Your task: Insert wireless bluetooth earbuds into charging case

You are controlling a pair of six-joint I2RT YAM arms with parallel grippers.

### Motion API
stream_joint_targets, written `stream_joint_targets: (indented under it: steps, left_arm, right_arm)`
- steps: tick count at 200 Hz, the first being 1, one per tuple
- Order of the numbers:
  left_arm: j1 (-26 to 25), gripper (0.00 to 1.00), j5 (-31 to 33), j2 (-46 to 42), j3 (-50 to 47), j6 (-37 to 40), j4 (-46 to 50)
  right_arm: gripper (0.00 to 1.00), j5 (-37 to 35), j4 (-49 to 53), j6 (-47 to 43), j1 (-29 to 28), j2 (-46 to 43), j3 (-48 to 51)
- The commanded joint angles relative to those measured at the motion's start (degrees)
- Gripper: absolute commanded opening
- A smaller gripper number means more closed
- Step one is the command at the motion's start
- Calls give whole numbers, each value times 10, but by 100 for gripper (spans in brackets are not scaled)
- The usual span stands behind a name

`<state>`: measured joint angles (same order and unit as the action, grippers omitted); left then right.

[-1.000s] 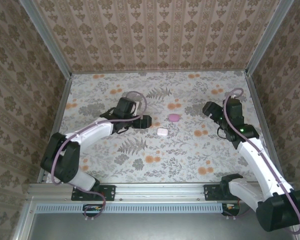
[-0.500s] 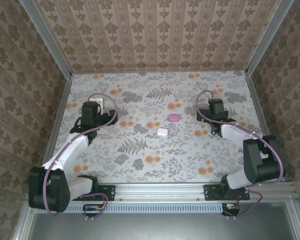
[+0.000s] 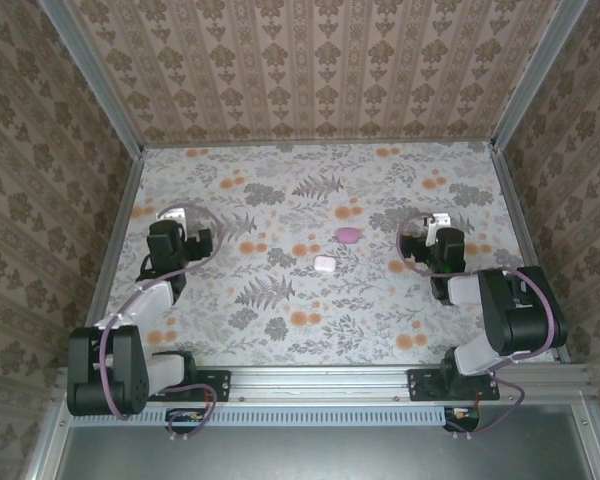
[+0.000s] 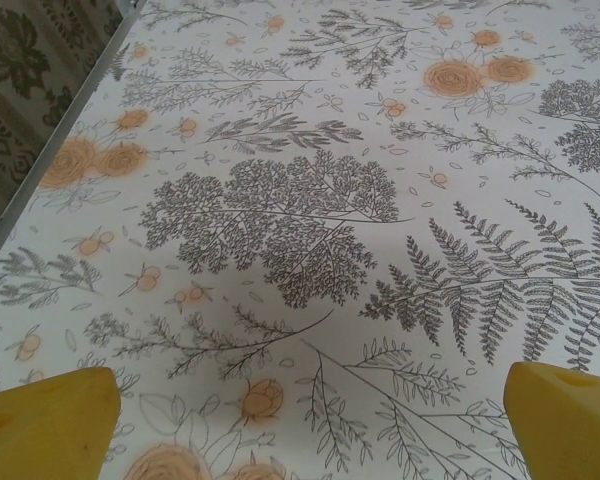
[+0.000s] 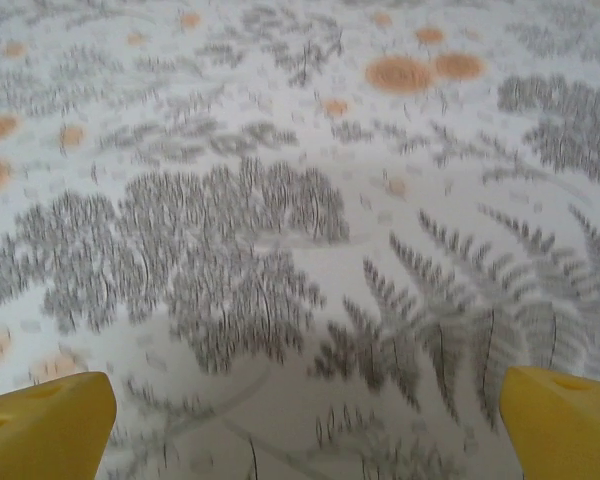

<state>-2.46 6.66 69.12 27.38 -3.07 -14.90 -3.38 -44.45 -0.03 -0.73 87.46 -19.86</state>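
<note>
The charging case [image 3: 325,264], a small white rounded-square object, lies shut on the flowered table near its middle. No earbuds are in view. My left gripper [image 3: 180,232] is folded back at the table's left side, far from the case. Its yellow fingertips [image 4: 50,420] stand wide apart over bare cloth, so the left gripper [image 4: 310,425] is open with nothing between them. My right gripper [image 3: 430,240] sits at the right side, also well away from the case. The right gripper [image 5: 305,425] is open too, its fingertips [image 5: 565,420] spread over printed ferns.
A pink rounded object [image 3: 348,236] lies just behind and to the right of the case. Patterned walls [image 3: 310,70] enclose the table on three sides, and a metal rail [image 3: 310,385] runs along the near edge. The left wall's base [image 4: 40,190] is close to my left gripper.
The left arm has drawn back farther to its own side, and the right gripper has come down lower at its own side. Both sets of jaws opened a little wider. The case and the pink object have stayed put.
</note>
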Motion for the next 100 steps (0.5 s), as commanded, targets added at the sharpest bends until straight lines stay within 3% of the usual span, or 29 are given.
stream_joint_targets:
  steps: [1, 31, 61, 75, 100]
  left_arm:
    - [6, 99, -26, 26, -15, 34, -108]
    - [7, 99, -66, 101, -18, 62, -211]
    - [8, 97, -113, 127, 2, 88, -207]
    - [12, 97, -139, 145, -16, 94, -247]
    - [19, 99, -117, 188, -55, 81, -366]
  right_arm:
    - [100, -20, -62, 14, -9, 3, -29]
    - [100, -53, -59, 28, -9, 3, -28]
    - [100, -53, -59, 28, -10, 3, -27]
    - [100, -53, -58, 28, -10, 3, -28]
    - [100, -50, -56, 26, -10, 2, -29]
